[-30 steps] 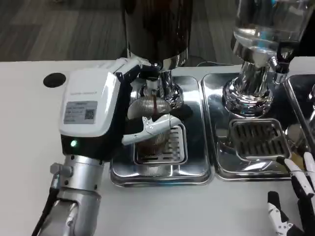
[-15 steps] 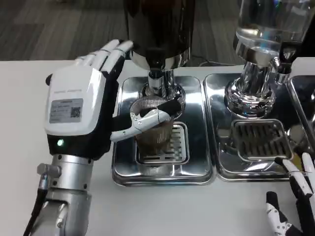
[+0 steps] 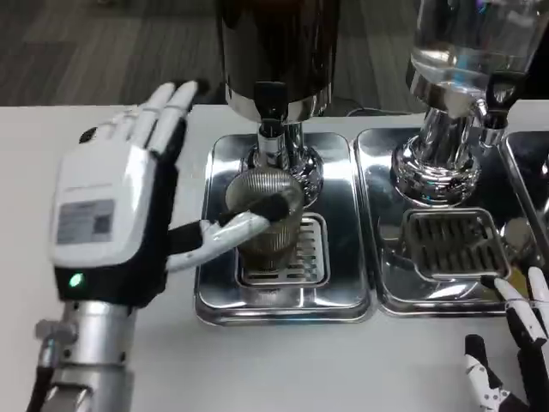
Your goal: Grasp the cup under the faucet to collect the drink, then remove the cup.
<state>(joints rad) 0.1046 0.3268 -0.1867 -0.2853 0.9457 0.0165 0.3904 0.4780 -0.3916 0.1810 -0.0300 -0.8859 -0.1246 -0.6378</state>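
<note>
Cup (image 3: 268,216): centre frame, upright on the tray (image 3: 343,292) grate, directly below the faucet (image 3: 271,129); long axis vertical; contents cannot be told. Left hand (image 3: 129,215): left of frame, fingers spread and holding nothing, thumb reaching right above the cup, not touching it. Cup lies just right of its palm. Right hand (image 3: 515,343): lower right corner, well apart, only fingertips visible, grip indeterminate. Left hand nearer.
</note>
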